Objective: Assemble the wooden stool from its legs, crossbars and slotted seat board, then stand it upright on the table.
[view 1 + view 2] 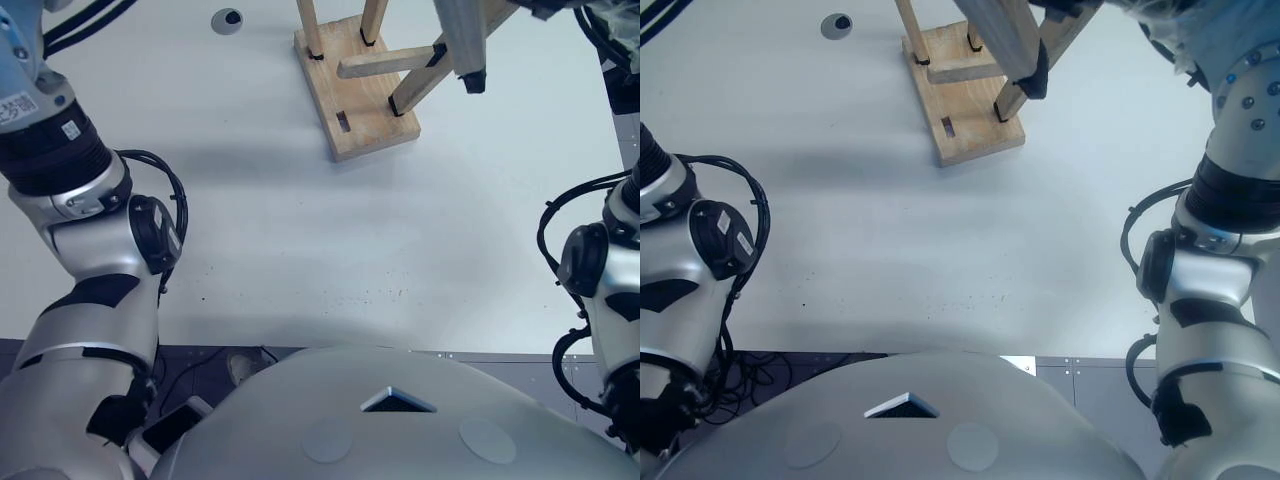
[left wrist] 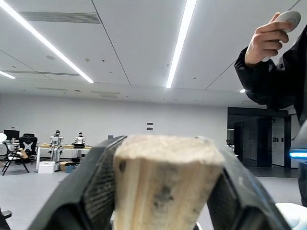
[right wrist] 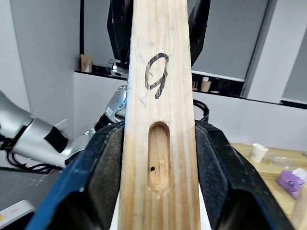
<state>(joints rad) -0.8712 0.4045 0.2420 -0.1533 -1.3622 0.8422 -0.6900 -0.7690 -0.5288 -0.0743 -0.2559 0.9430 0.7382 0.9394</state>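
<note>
Clamps a wooden bar (image 2: 168,187) in the left gripper (image 2: 165,148), both fingers pressed flat against its sides, sawn end toward the wrist camera. Cannot tell which stool part. Shows, on the white table (image 1: 300,230), a round grommet (image 1: 228,18) at eleven o'clock. Finds the seat board (image 1: 365,125) lying flat at twelve o'clock, with one open slot (image 1: 343,121) near its close end. Shows two legs (image 1: 311,27) upright in the far slots, plus a crossbar (image 1: 385,62) reaching toward a slanted leg (image 1: 420,85) at the board's right edge. Pinches a raised leg (image 1: 460,35) in the right gripper (image 3: 160,143), closed on both sides beside an oval mortise (image 3: 158,158), at one o'clock above the board.
</note>
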